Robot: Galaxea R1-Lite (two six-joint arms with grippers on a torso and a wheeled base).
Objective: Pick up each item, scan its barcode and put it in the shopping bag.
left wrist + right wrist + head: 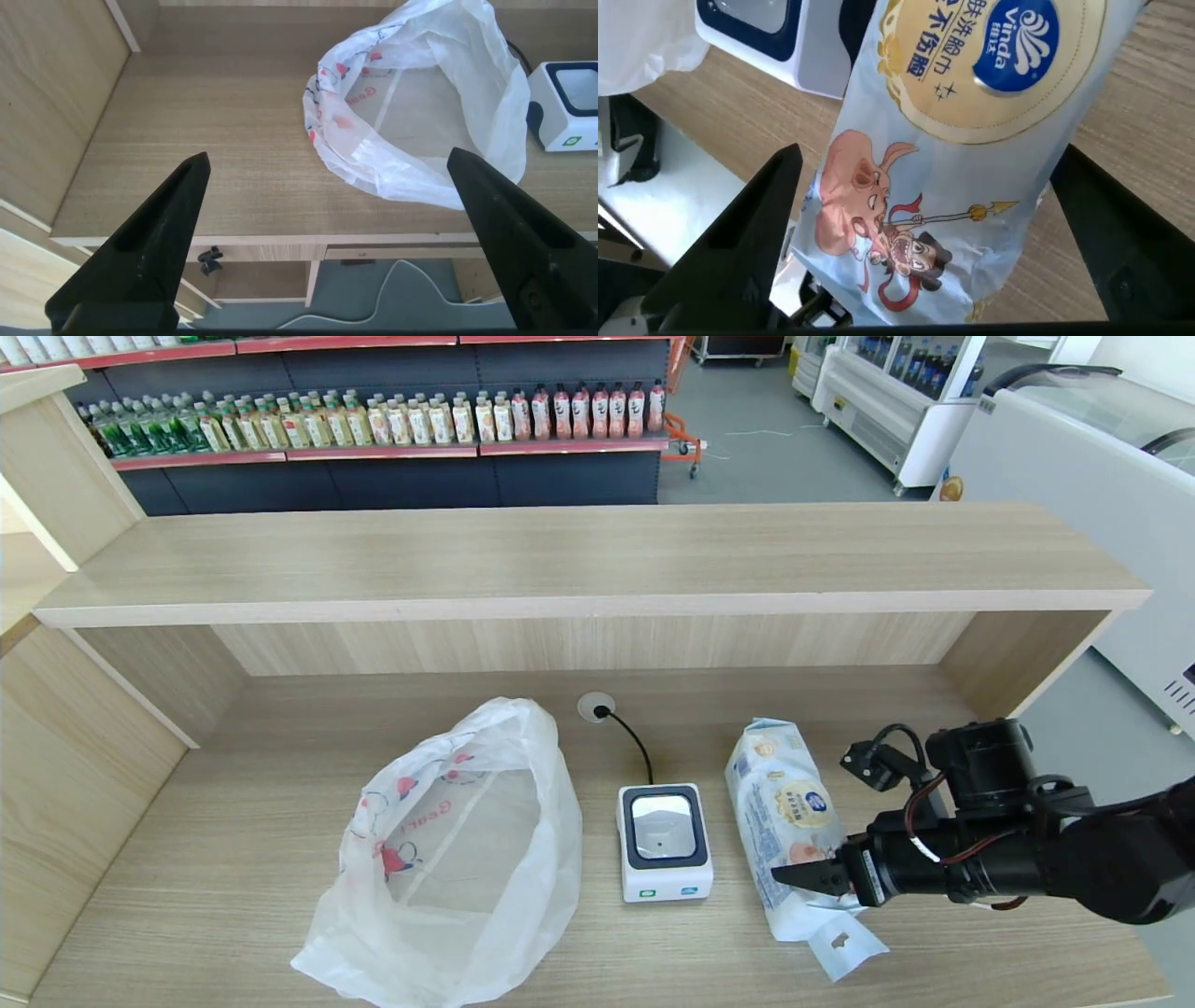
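**Pale wood, milky plastic, a blue wrapper**

The counter (233, 859) is light beige wood with a fine, straight grain. The shopping bag (448, 859) is milky, see-through white, printed with red shapes and thin dark outlines. The scanner (665, 845) is white, its grey window framed in navy, and its cable (639, 744) is black. The pack (782, 803) is pale blue and white, bearing a gold-ringed cream disc, a blue badge and a pink cartoon pig. The right gripper (808, 877) is black
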